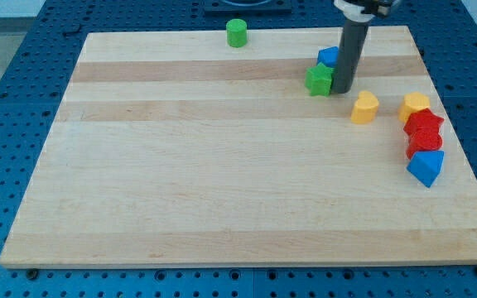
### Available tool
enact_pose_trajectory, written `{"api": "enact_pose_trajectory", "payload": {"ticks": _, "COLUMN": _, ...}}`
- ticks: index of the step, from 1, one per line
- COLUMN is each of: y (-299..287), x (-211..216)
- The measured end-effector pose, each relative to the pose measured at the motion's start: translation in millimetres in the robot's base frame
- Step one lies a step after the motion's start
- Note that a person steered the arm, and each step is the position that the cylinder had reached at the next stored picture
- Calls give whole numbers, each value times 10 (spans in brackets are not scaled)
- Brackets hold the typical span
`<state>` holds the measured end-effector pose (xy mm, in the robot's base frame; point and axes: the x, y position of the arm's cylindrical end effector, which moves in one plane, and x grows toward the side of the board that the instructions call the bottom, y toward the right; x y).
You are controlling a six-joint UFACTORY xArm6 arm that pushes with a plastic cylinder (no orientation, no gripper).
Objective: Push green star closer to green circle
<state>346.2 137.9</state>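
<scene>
The green star [319,80] lies on the wooden board [222,165] at the upper right. My tip [342,90] stands right against the star's right side. The green circle [237,32] is a short cylinder near the board's top edge, up and to the left of the star, about a hundred pixels away. A blue block [328,56] sits just above the star, partly hidden behind the rod; its shape cannot be made out.
A yellow heart-like block [364,108] lies right of my tip. At the right edge a yellow block [415,105], two red blocks [423,124] [425,143] and a blue triangle [426,167] form a close column.
</scene>
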Motion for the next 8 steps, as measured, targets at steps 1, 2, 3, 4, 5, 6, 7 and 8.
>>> {"api": "enact_pose_trajectory", "payload": {"ticks": 1, "y": -273, "x": -106}}
{"api": "enact_pose_trajectory", "payload": {"ticks": 2, "y": -426, "x": -331}}
{"api": "enact_pose_trajectory", "payload": {"ticks": 3, "y": -430, "x": -371}}
{"api": "enact_pose_trajectory", "payload": {"ticks": 4, "y": -314, "x": -154}}
{"api": "enact_pose_trajectory", "payload": {"ticks": 5, "y": -342, "x": 36}}
{"api": "enact_pose_trajectory", "payload": {"ticks": 6, "y": -711, "x": 41}}
{"api": "enact_pose_trajectory", "payload": {"ticks": 7, "y": -968, "x": -110}}
{"api": "enact_pose_trajectory", "payload": {"ticks": 8, "y": -943, "x": -365}}
